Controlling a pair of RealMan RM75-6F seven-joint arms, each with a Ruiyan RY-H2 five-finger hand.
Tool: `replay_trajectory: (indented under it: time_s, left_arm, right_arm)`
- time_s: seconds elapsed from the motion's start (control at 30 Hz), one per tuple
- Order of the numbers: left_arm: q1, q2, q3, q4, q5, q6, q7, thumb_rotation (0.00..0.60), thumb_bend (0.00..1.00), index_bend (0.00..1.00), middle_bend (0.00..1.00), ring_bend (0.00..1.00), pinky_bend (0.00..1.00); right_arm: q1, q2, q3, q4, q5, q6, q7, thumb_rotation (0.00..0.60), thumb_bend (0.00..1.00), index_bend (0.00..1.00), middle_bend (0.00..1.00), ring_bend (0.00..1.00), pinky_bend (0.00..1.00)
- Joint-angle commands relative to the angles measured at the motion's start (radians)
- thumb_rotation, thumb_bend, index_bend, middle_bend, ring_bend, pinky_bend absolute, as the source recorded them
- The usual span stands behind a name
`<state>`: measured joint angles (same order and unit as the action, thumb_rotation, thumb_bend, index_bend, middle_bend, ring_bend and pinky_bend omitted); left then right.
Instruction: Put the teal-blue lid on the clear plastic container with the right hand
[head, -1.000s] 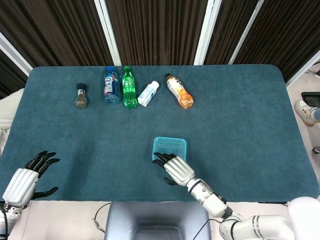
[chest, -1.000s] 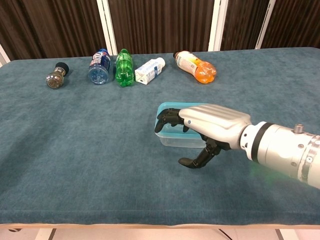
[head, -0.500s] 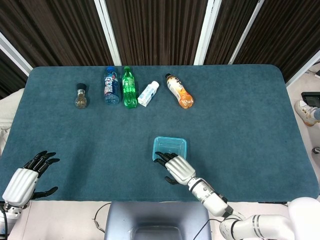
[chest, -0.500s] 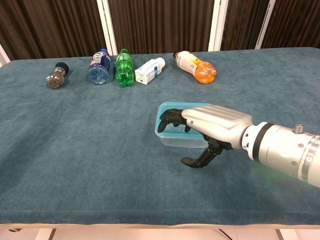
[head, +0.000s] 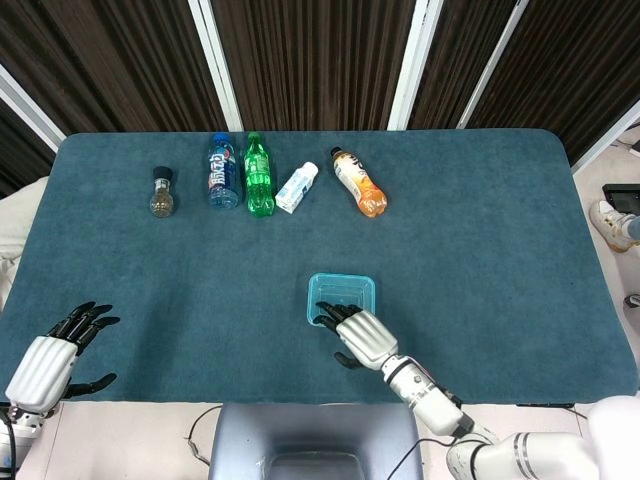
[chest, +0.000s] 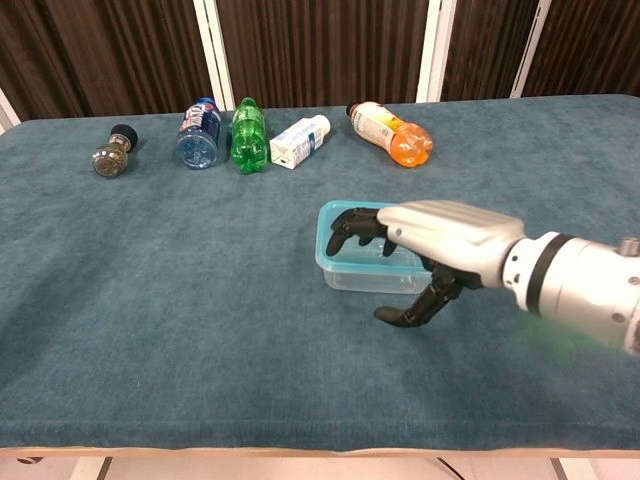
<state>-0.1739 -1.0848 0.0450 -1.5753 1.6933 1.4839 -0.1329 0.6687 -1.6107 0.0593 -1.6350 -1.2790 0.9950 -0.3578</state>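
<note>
Head view, lid: square teal-blue lid (head: 341, 297) sits on the clear plastic container (head: 341, 318), near-centre of the teal cloth table (head: 480, 230).
Head view, right hand: silver right hand (head: 361, 335), fingertips on the lid's near edge.
Head view, left hand: left hand (head: 52, 357) spread, near-left, holding nothing.
Chest view, container: clear walls (chest: 365, 275) under the lid (chest: 338, 212).
Chest view, right hand: right hand (chest: 440, 243) over the lid, dark fingers (chest: 352, 226) curled onto it, thumb low beside the wall.
Chest view, far row: spice jar (chest: 111, 153), 2 bottles blue (chest: 199, 134) and green (chest: 247, 135), white carton (chest: 299, 141), orange bottle (chest: 390, 133).

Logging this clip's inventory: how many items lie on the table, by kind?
Bottles: 4 (blue-label bottle, green bottle, small white bottle, orange bottle)
Small jar: 1
Clear container: 1
Teal-blue lid: 1
Total: 7
</note>
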Motion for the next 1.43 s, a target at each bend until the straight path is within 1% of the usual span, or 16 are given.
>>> replay_trajectory:
  time_s: [0.03,0.27,0.33,0.4,0.53,0.6,0.67,0.77,0.87,1.07,1.27,1.43]
  left_arm:
    - [0.000,-0.001,0.000,0.000,0.000,0.000,0.001,0.600,0.42,0.25,0.15,0.10,0.32]
    - [0.001,-0.002,0.000,0.001,0.002,0.004,0.003,0.600,0.42,0.25,0.15,0.10,0.32]
    - [0.002,-0.002,-0.001,0.001,0.003,0.006,0.004,0.600,0.42,0.25,0.15,0.10,0.32]
    - [0.002,-0.003,-0.001,0.001,0.003,0.007,0.006,0.600,0.42,0.25,0.15,0.10,0.32]
    - [0.004,-0.005,-0.001,0.001,0.005,0.011,0.011,0.600,0.42,0.25,0.15,0.10,0.32]
    - [0.005,-0.008,-0.003,0.002,0.004,0.013,0.016,0.600,0.41,0.25,0.15,0.10,0.32]
    - [0.005,-0.010,-0.004,0.002,0.004,0.015,0.020,0.600,0.41,0.25,0.15,0.10,0.32]
    - [0.004,-0.016,-0.006,0.002,0.002,0.013,0.032,0.600,0.42,0.25,0.15,0.10,0.32]
    - [0.004,-0.018,-0.005,0.001,0.002,0.011,0.039,0.600,0.41,0.25,0.15,0.10,0.32]
    - [0.006,-0.023,-0.008,0.002,0.002,0.017,0.048,0.600,0.41,0.25,0.15,0.10,0.32]
    - [0.006,-0.025,-0.009,0.004,0.002,0.019,0.047,0.600,0.42,0.25,0.15,0.10,0.32]
    - [0.005,-0.024,-0.009,0.004,0.001,0.015,0.045,0.600,0.41,0.25,0.15,0.10,0.32]
  right_arm:
    - [-0.018,0.024,-0.004,-0.024,-0.037,0.043,-0.010,0.600,0.48,0.34,0.20,0.24,0.39]
    - [-0.089,0.081,-0.041,-0.058,-0.133,0.192,-0.097,0.600,0.48,0.33,0.20,0.22,0.38]
    - [-0.124,0.109,-0.063,-0.068,-0.162,0.248,-0.139,0.600,0.48,0.29,0.20,0.19,0.34]
    - [-0.167,0.140,-0.088,-0.078,-0.186,0.307,-0.176,0.600,0.45,0.23,0.19,0.15,0.31]
    - [-0.260,0.198,-0.141,-0.073,-0.223,0.417,-0.212,0.600,0.33,0.09,0.08,0.05,0.19]
    - [-0.307,0.226,-0.163,-0.059,-0.231,0.465,-0.218,0.600,0.31,0.06,0.05,0.02,0.16]
    - [-0.338,0.246,-0.173,-0.049,-0.233,0.492,-0.212,0.600,0.31,0.04,0.04,0.01,0.15]
    - [-0.381,0.280,-0.177,-0.033,-0.217,0.516,-0.166,0.600,0.31,0.02,0.03,0.00,0.14]
    - [-0.406,0.294,-0.174,-0.017,-0.203,0.522,-0.140,0.600,0.31,0.01,0.02,0.00,0.11]
    - [-0.455,0.308,-0.154,-0.007,-0.165,0.539,-0.138,0.600,0.31,0.00,0.00,0.00,0.01]
    - [-0.483,0.302,-0.138,0.002,-0.182,0.555,-0.133,0.600,0.31,0.00,0.00,0.00,0.00]
    - [-0.493,0.299,-0.130,0.004,-0.192,0.543,-0.134,0.600,0.31,0.00,0.00,0.00,0.00]
